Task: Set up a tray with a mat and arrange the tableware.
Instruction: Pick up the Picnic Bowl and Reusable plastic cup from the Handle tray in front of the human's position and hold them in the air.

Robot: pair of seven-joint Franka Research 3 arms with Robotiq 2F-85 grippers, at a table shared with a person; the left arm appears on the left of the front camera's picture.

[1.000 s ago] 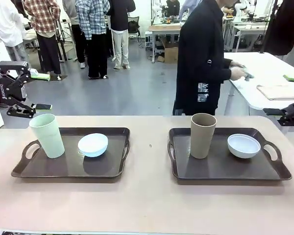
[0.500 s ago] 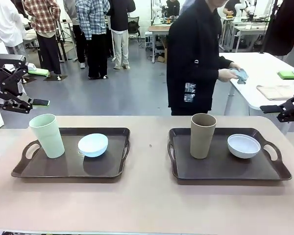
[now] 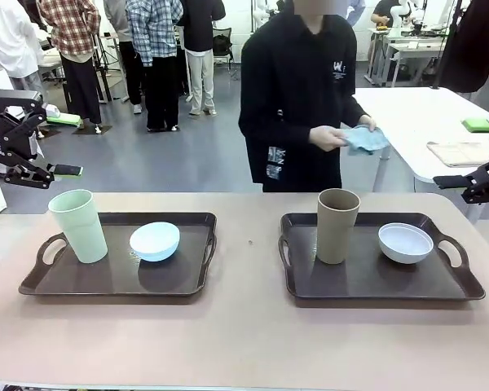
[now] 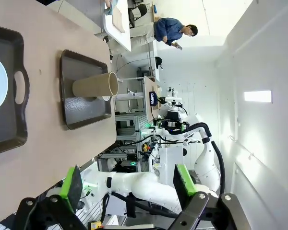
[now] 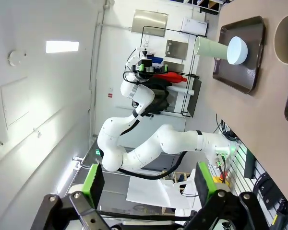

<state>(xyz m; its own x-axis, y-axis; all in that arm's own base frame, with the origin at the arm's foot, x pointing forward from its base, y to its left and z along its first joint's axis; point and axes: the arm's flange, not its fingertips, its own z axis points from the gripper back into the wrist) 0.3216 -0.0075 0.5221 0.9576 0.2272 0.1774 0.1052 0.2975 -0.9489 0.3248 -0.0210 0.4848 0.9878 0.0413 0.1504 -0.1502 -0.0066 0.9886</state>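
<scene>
Now the person (image 3: 301, 98) has stepped to the top middle, holding a blue cloth (image 3: 365, 140). The left tray (image 3: 106, 281) holds the green tumbler (image 3: 79, 226) and blue bowl (image 3: 155, 240). The right tray (image 3: 367, 285) holds the brown tumbler (image 3: 337, 226) and white bowl (image 3: 405, 243). The left fingers (image 4: 71, 188) and right fingers (image 5: 94, 185) are spread wide, empty.

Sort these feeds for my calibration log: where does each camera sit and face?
Front: fixed on the robot's side, facing across the table to the person; both open jaws at the edges.
Left wrist: mounted there, rolled sideways, facing the tan tumbler; own open jaws at bottom.
Right wrist: mounted there, facing the pale green tumbler; own open jaws at bottom.
Shared: all three show the tan tumbler.
</scene>
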